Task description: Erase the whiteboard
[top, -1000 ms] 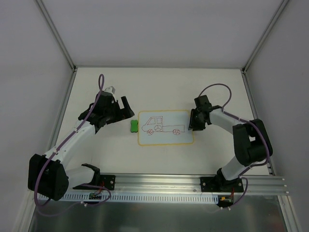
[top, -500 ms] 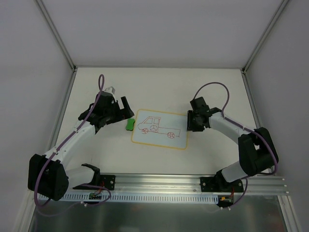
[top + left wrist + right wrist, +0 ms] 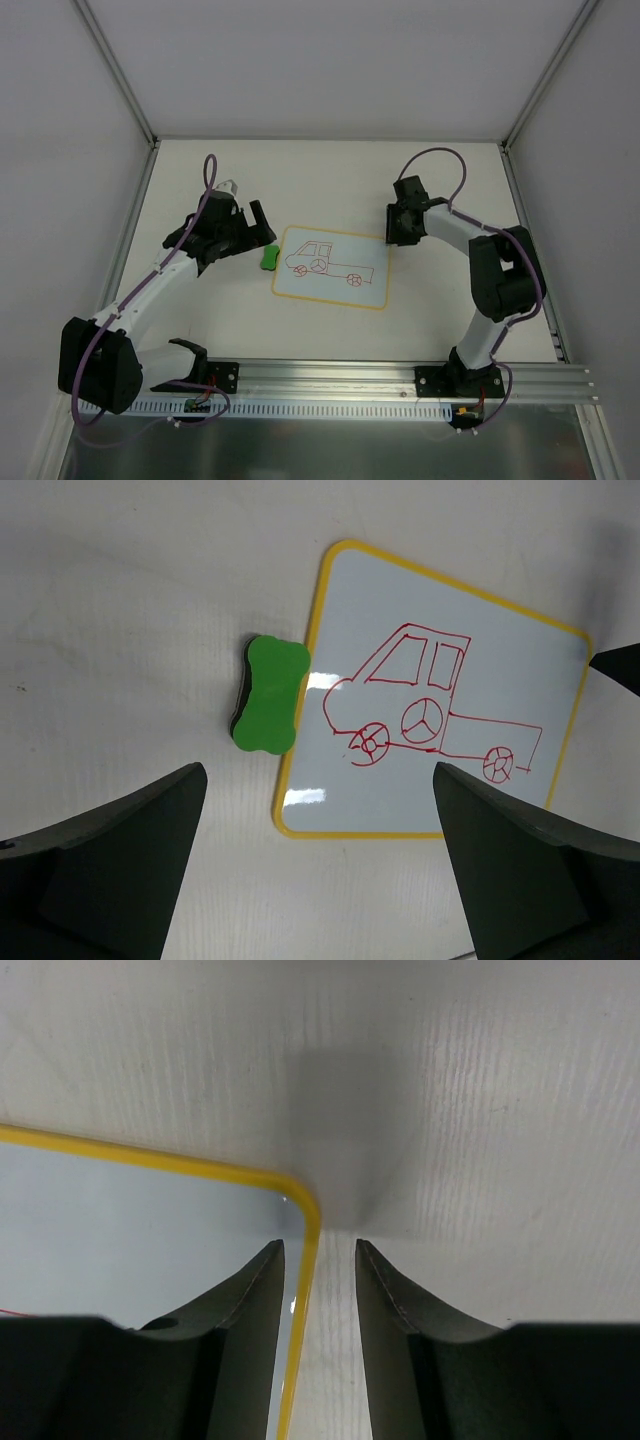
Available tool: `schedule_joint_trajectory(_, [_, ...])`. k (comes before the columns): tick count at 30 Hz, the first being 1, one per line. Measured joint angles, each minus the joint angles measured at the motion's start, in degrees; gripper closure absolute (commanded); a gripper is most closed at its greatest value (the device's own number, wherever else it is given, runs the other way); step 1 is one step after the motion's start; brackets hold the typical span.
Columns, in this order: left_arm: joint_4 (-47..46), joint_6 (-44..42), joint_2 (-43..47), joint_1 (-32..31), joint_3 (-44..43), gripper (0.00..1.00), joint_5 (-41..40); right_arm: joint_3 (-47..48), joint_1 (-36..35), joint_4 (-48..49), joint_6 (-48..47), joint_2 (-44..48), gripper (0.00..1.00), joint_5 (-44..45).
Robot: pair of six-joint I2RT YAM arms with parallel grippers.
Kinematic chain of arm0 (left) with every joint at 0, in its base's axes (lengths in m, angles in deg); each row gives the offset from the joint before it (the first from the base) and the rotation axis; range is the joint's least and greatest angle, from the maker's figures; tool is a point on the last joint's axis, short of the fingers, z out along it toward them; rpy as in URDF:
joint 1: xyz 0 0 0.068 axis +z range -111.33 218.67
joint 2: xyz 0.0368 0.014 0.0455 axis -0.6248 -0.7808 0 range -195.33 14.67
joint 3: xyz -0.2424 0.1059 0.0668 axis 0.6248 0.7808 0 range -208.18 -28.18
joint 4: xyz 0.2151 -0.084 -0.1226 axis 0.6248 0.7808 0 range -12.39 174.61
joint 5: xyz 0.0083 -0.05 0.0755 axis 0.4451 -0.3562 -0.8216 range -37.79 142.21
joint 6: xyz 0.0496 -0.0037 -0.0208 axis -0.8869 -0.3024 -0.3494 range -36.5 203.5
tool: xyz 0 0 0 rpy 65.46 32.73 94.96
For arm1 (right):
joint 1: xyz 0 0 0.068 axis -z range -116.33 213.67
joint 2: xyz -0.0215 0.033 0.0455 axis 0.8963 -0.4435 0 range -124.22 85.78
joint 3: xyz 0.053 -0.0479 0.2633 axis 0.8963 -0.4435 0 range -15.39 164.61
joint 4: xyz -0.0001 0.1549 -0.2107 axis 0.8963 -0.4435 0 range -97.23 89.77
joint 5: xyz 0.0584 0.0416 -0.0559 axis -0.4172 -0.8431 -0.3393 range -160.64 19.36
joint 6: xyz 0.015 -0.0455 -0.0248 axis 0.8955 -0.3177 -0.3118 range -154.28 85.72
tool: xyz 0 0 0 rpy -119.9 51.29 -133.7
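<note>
- ok so the whiteboard [image 3: 330, 268], a small flat white rectangle with rounded corners, a thin yellow border and a red truck doodle on it, sits mid-table, twisted a bit clockwise; the drawing hasn't been wiped at all
- the right gripper [image 3: 396, 238] is parked right at the board's far right corner; in the right wrist view its two dark fingers [image 3: 250, 1310] straddle the yellow edge just below that rounded corner, one over the white surface, one over the bare table [image 3: 480, 1110]; there's a narrow gap between them and nothing pinched in it; can't tell if the tips actually touch the board
- the left gripper [image 3: 265, 222] is spread as wide as it goes with nothing in it, hanging just off the board's left end; from its wrist cam the board is straight ahead
- the little green bone-shaped eraser block [image 3: 268, 708] lies flat against the board's left border, touching it
- versus a second ago: the board was square to the table edge and further right, now it's slid left and turned; the eraser got nudged left and tilted with it; the right gripper went from mid right edge up to the corner; the left arm barely moved
- over the last half second, board and eraser stayed put; only the right arm shifted
</note>
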Motion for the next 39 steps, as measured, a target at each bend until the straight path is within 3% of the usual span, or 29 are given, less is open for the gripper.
schedule_joint_trajectory(15, [0.7,0.0,-4.2,0.0,0.0,0.01,-0.6,0.8,0.0,2.2,0.3,-3.5,0.73,-1.3])
schedule_joint_trajectory(25, [0.9,0.0,-14.1,0.0,-3.2,0.01,-0.7,-0.1,0.1,4.8,1.7,-3.3,0.98,-2.8])
schedule_joint_trajectory(29, [0.9,-0.2,-16.9,0.0,-4.3,0.01,-0.8,-0.8,0.1,5.6,3.1,-3.0,1.00,-2.8])
schedule_joint_trajectory(39, [0.9,-1.5,-24.4,0.0,-7.8,0.21,-1.9,-2.4,-0.1,7.1,5.1,-1.9,1.00,-2.7])
